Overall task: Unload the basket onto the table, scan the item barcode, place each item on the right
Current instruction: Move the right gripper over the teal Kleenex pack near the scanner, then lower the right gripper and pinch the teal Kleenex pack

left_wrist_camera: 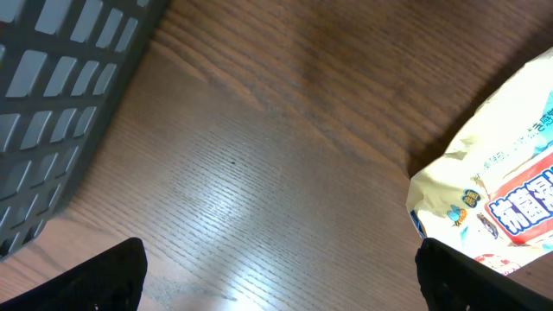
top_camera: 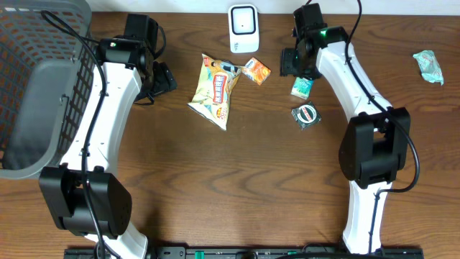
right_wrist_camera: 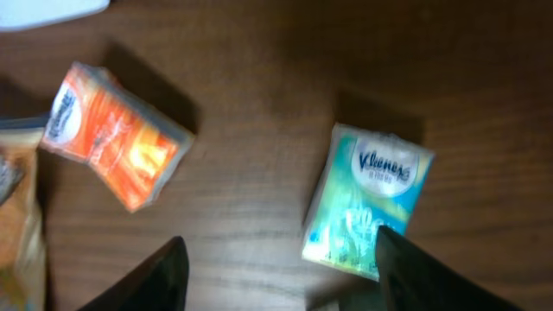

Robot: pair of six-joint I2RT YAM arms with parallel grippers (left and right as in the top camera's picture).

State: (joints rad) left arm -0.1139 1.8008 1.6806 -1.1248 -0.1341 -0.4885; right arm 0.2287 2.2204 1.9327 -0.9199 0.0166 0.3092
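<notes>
A white scanner (top_camera: 244,29) stands at the table's far edge. In front of it lie a yellow snack bag (top_camera: 215,90), an orange packet (top_camera: 256,70) and a green Kleenex pack (top_camera: 302,87). My right gripper (top_camera: 292,63) hovers just beyond the Kleenex pack. In the right wrist view the gripper (right_wrist_camera: 278,240) is open over bare wood, with the Kleenex pack (right_wrist_camera: 367,199) by its right finger and the orange packet (right_wrist_camera: 117,134) to the left. My left gripper (left_wrist_camera: 281,250) is open and empty beside the snack bag (left_wrist_camera: 497,186). No barcode shows on any item.
A grey mesh basket (top_camera: 36,86) fills the left end of the table. A round dark-wrapped item (top_camera: 306,115) lies below the Kleenex pack. A teal wrapped item (top_camera: 429,66) sits at the far right.
</notes>
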